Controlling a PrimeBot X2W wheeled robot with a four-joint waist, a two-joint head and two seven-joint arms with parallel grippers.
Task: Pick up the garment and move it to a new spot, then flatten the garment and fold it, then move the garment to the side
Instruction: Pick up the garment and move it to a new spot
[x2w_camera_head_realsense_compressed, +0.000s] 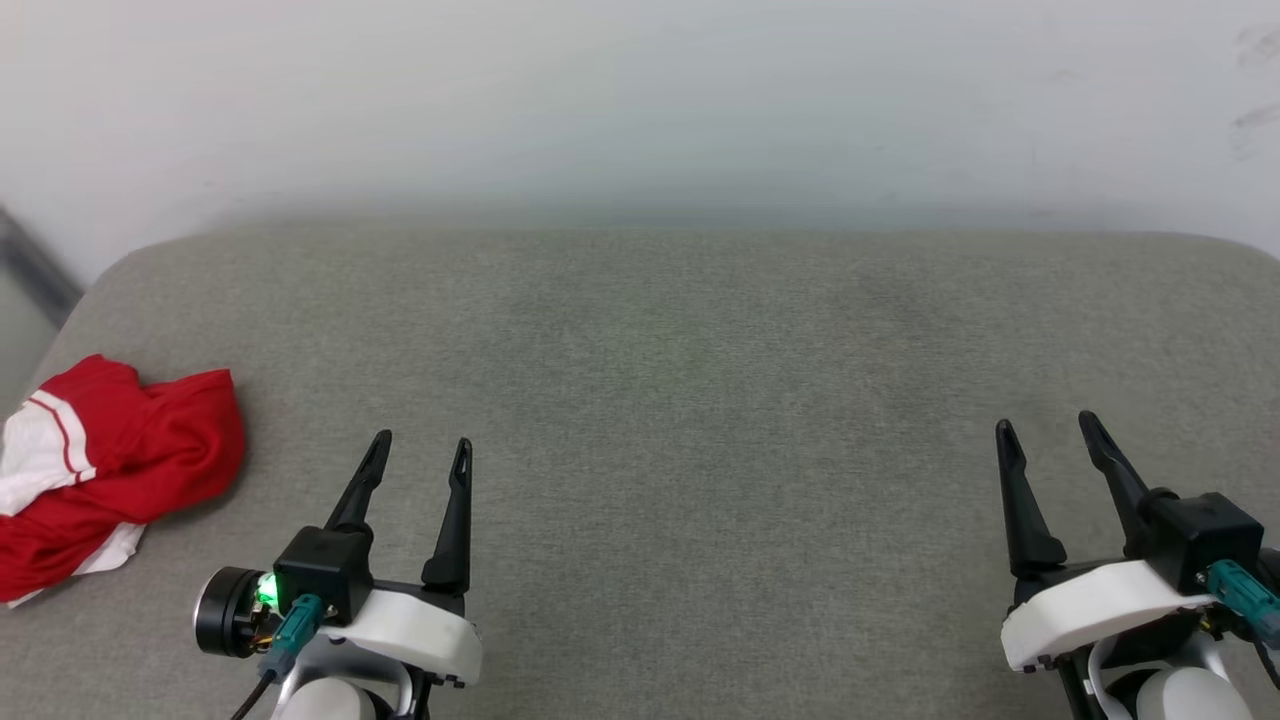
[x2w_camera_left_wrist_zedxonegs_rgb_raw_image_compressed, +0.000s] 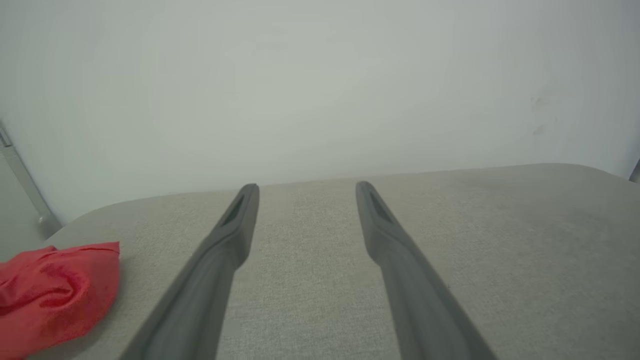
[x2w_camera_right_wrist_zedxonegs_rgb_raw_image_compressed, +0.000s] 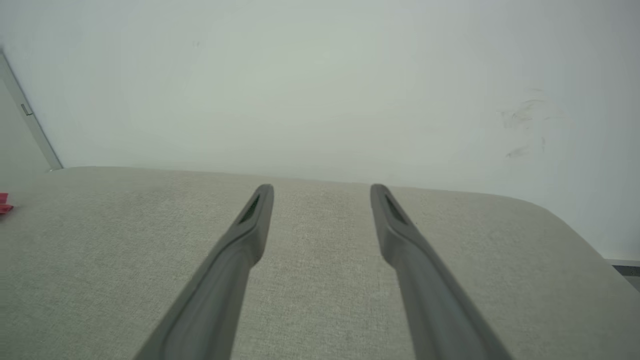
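The garment (x2w_camera_head_realsense_compressed: 110, 470) sits in a crumpled heap at the far left of the grey cushion (x2w_camera_head_realsense_compressed: 700, 400), red cloth bunched up with white panels and a thin red stripe showing on its left side, and part of it runs off the left edge of the head view, so its full spread can't be told. Nothing flat, nothing folded, the pick-up not yet begun, by the look of it. Here is the left gripper (x2w_camera_head_realsense_compressed: 423, 440), high over the near part of the cushion, fingers spread wide and holding nothing, pointing toward the far wall (x2w_camera_head_realsense_compressed: 640, 100). The heap lies just to its left and about level with its fingertips in the head view, near but clearly apart, with bare cushion between them. Over on the far right hangs the right gripper (x2w_camera_head_realsense_compressed: 1045, 420), fingers spread just as wide, also empty, and well apart from the garment, with the whole width of the cushion between. So the left arm is plainly the nearer one, and I'd judge the reach has to swing leftward, not forward. The heap has no clean long axis, though it stretches roughly from near-left to far-right, its rounded red bulge being the closest part to grab.
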